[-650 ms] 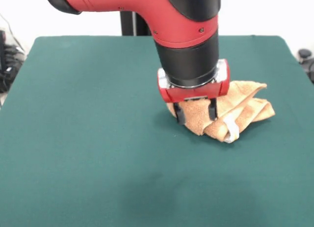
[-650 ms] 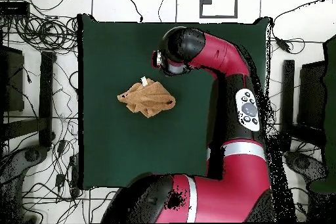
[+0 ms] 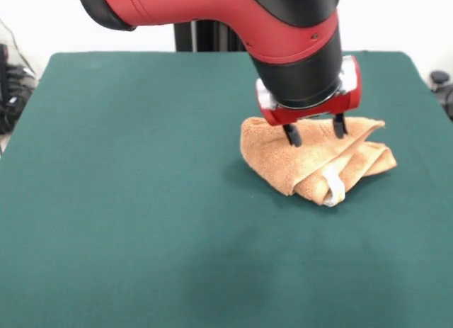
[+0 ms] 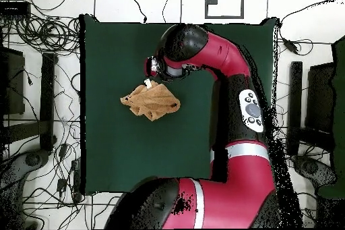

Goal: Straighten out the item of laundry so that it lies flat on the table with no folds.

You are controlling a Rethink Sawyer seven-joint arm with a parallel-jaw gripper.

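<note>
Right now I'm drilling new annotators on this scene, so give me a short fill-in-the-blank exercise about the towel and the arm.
1. The towel lies ____ rather than flat.
2. The table is covered in dark ____ cloth.
3. The end effector is open, its fingers still higher than the ____.
4. A small ____ label shows at the towel's near edge.

Missing words: crumpled; green; towel; white

Soft cloth under glossy shell

The towel [image 3: 311,161] is nubby orange terry; the worktop [image 3: 141,200] a matt green felt-like cloth; the arm [image 3: 283,23] has smooth, shiny red and black casing.
</note>
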